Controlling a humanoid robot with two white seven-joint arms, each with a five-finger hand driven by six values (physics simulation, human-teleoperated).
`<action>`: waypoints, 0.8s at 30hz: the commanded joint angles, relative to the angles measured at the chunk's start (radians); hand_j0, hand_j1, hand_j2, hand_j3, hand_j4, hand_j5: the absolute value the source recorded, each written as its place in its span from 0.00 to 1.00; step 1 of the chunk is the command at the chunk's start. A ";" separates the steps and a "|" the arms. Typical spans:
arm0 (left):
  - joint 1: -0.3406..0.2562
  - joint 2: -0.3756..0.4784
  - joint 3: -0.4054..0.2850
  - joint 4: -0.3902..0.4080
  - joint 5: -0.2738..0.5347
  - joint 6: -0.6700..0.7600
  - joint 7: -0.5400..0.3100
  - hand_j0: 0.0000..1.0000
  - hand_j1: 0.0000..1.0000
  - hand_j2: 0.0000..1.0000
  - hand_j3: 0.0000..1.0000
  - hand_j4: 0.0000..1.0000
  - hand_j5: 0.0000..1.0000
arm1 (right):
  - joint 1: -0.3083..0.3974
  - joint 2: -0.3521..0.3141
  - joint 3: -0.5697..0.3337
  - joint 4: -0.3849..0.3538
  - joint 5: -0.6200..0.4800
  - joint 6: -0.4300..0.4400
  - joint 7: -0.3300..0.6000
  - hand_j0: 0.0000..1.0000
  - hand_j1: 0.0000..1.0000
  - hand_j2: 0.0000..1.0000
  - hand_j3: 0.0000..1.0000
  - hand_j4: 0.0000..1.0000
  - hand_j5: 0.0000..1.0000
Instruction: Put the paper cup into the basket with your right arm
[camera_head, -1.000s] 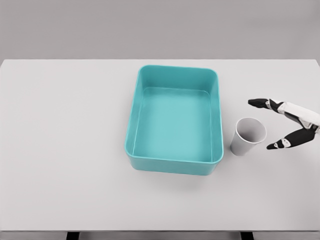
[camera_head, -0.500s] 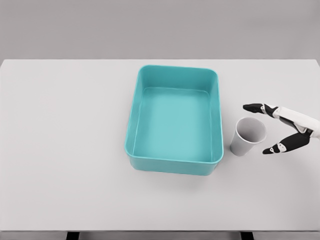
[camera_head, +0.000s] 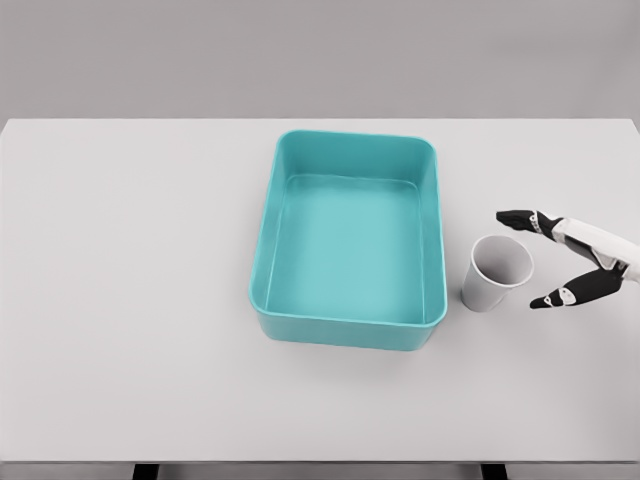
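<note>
A plain white surface (camera_head: 130, 300) fills the view, with a flat grey wall behind it. On it sits a teal basket (camera_head: 262, 260), rectangular with rounded corners and smooth, glossy walls. Just right of it, apart from its wall, stands the white paper cup (camera_head: 497, 273), upright and slightly tapered. The right hand (camera_head: 560, 258) reaches in from the right edge, dark-tipped fingers spread wide beside the cup, holding nothing. It has drawn back slightly rightward since half a second ago.
</note>
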 joint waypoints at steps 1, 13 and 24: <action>0.000 0.000 0.000 0.000 0.000 0.000 0.001 1.00 1.00 1.00 1.00 1.00 1.00 | 0.000 0.006 0.006 0.011 -0.005 0.002 0.000 1.00 1.00 1.00 1.00 1.00 1.00; 0.000 0.000 0.000 0.000 0.000 0.000 0.001 1.00 1.00 1.00 1.00 1.00 1.00 | -0.002 0.033 0.014 -0.007 -0.005 0.006 0.000 1.00 1.00 1.00 1.00 1.00 1.00; 0.000 0.000 0.000 0.000 0.000 0.000 -0.001 1.00 1.00 1.00 1.00 1.00 1.00 | -0.017 0.036 0.015 -0.005 -0.005 0.015 0.000 1.00 1.00 1.00 1.00 1.00 1.00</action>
